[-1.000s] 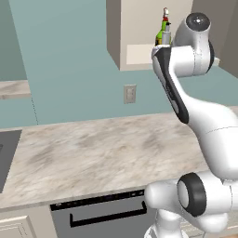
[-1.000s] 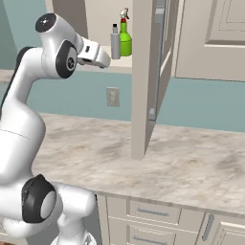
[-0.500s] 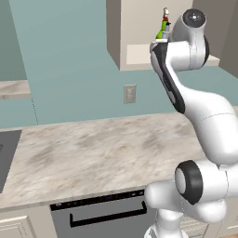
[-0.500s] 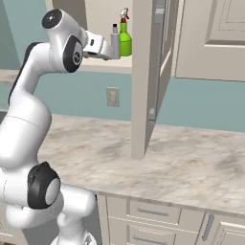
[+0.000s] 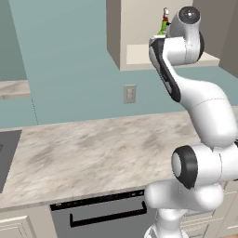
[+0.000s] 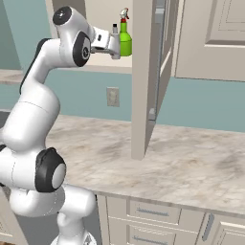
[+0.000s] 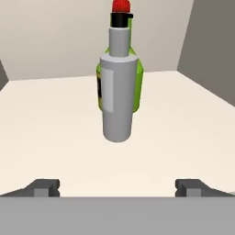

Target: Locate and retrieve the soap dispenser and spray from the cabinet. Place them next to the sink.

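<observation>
Tool (image 7: pixel 117 188) spread wide, empty, facing soap dispenser (image 7: pixel 117 98); spray (image 7: pixel 137 87) directly behind, both upright on cabinet (image 7: pixel 55 119) shelf.

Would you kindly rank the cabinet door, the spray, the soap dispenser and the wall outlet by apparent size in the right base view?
1. Cabinet door.
2. Spray.
3. Wall outlet, close to the spray, so unsure.
4. Soap dispenser, partly hidden by the open gripper.

The soap dispenser (image 7: pixel 117 98) hides most of the spray (image 7: pixel 136 87), its trigger cut off.
</observation>
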Available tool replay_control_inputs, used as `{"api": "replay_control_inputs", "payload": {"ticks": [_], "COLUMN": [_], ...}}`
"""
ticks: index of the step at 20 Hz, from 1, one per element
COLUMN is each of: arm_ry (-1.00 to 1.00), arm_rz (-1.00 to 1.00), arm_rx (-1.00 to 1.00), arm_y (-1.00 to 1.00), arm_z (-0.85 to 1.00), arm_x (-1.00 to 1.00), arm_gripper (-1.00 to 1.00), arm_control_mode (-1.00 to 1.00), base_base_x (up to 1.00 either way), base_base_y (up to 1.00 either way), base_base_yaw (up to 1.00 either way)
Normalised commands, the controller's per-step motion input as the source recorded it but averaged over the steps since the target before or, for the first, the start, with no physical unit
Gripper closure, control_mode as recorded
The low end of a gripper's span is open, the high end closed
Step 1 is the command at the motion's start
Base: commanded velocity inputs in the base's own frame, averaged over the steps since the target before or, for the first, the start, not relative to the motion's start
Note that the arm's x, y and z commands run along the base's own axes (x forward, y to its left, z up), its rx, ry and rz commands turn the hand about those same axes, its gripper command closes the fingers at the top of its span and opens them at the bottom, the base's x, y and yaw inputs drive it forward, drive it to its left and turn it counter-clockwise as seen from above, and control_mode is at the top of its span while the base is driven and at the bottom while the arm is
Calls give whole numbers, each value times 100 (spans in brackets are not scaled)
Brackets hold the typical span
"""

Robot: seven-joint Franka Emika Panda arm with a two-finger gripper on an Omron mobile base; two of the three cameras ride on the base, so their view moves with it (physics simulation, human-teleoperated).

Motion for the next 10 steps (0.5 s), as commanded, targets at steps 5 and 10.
{"api": "replay_control_inputs", "payload": {"ticks": [5, 10], "arm_ry": [0, 0], "arm_rz": [0, 0], "arm_rx": [0, 0], "arm_y": [-8, -2], "arm_z": [-2, -6], "arm_x": [34, 36], "arm_gripper": [-100, -100], "arm_control_mode": [-100, -100], "base_base_x": [0, 0], "base_base_y": [0, 0], "base_base_yaw": [0, 0]}}
